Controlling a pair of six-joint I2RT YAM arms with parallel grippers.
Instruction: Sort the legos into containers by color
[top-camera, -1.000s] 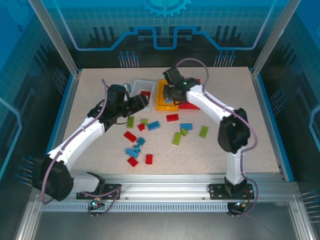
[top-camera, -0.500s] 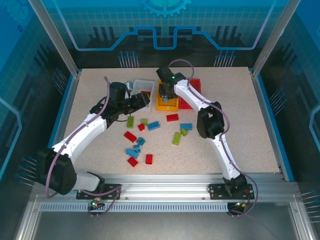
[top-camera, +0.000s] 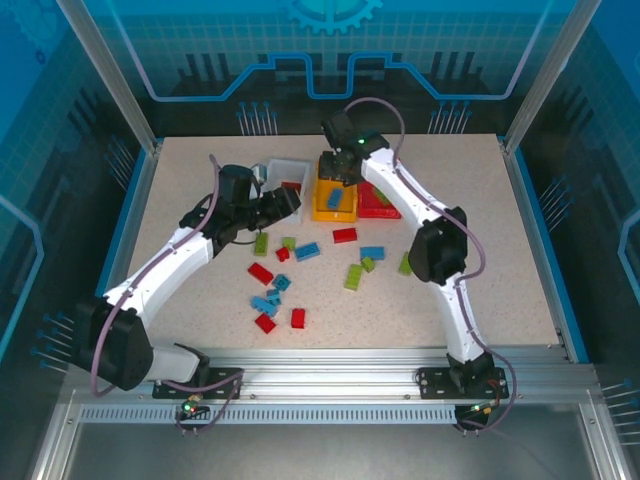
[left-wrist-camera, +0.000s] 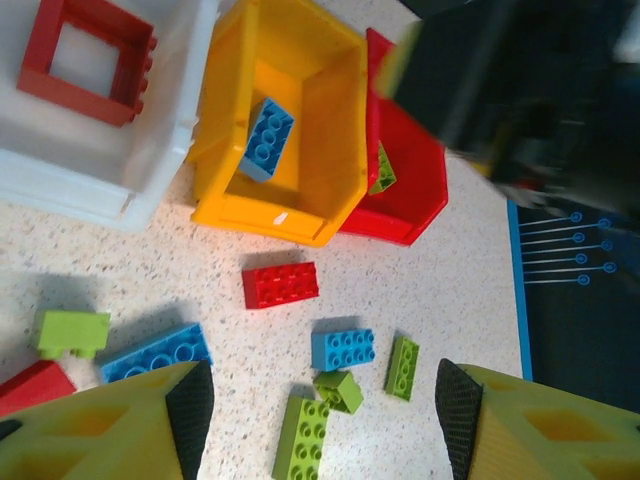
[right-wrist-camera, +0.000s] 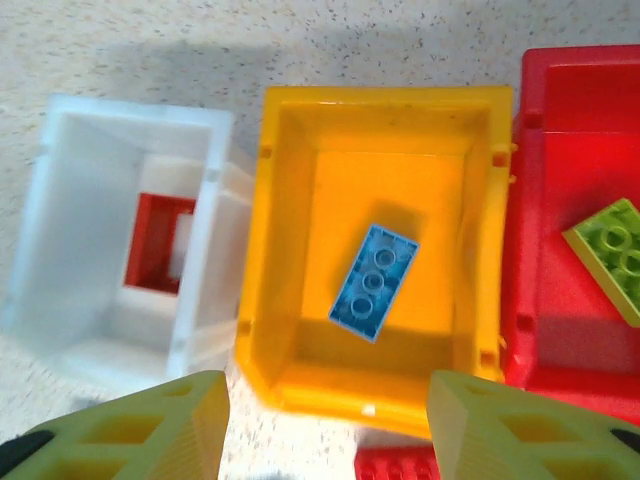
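Presently catalogued: legos, studded plastic bricks in red, blue and lime green.

Location: most lie loose on the counter (top-camera: 480, 280) between the arms. Among them are a red brick (left-wrist-camera: 281, 284), a loose blue brick (left-wrist-camera: 343, 349) and a long green brick (left-wrist-camera: 305, 450). A binned blue brick (right-wrist-camera: 375, 282) lies flat in the orange-yellow bin (right-wrist-camera: 275, 300). A hollow red frame (left-wrist-camera: 137, 75) sits in the white bin (right-wrist-camera: 60, 250), and a binned green brick (right-wrist-camera: 612, 255) rests in the red bin (right-wrist-camera: 560, 330).

Handling, by judgement: light, stiff, not fragile. The glossy sides probably slip, so you take each brick across its short smooth flanks, low on the body, never over the studs. Where bricks crowd together, you pick at a free end.

Left gripper (left-wrist-camera: 320, 400): jaws wide apart, nothing between them, over the loose bricks just beside the bins.

Right gripper (right-wrist-camera: 325, 395): jaws apart and empty, above the orange-yellow bin.
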